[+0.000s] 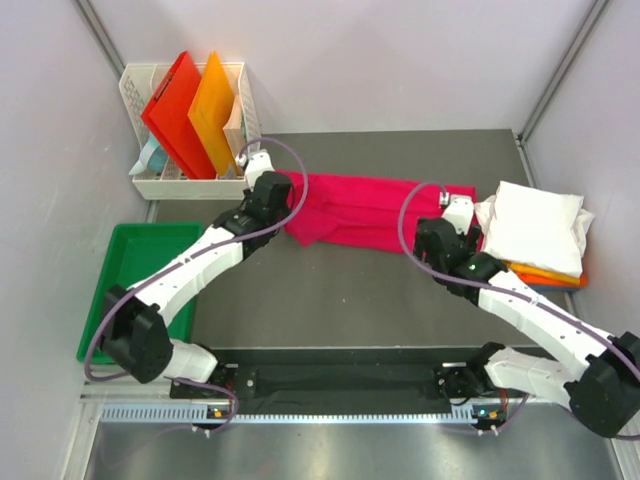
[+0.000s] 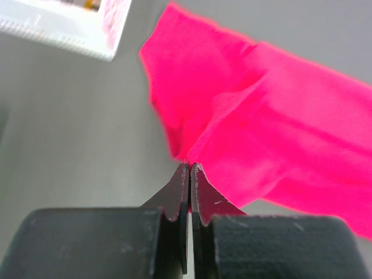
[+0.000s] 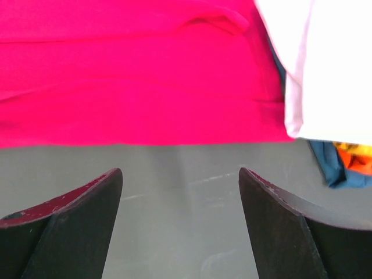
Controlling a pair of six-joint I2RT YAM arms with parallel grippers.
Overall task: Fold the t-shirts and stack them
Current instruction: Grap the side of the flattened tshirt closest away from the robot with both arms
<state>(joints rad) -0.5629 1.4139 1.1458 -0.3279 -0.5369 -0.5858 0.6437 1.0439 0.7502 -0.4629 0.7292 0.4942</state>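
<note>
Pinching, it seems, the left edge of the magenta t-shirt (image 1: 365, 210), left claw (image 2: 189, 167) clenched; shirt lies across the desk (image 1: 330, 295), right claw (image 3: 180, 177) gaping at its right end beside the white t-shirt (image 1: 535, 225).

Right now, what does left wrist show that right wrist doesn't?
Left wrist only: left end effector shut on an edge of the pink t-shirt; a white basket corner. Right wrist only: right end effector open above the table, short of the cloth; white t-shirt over blue t-shirt and orange t-shirt. Both: the pink t-shirt on the grey table.
</note>
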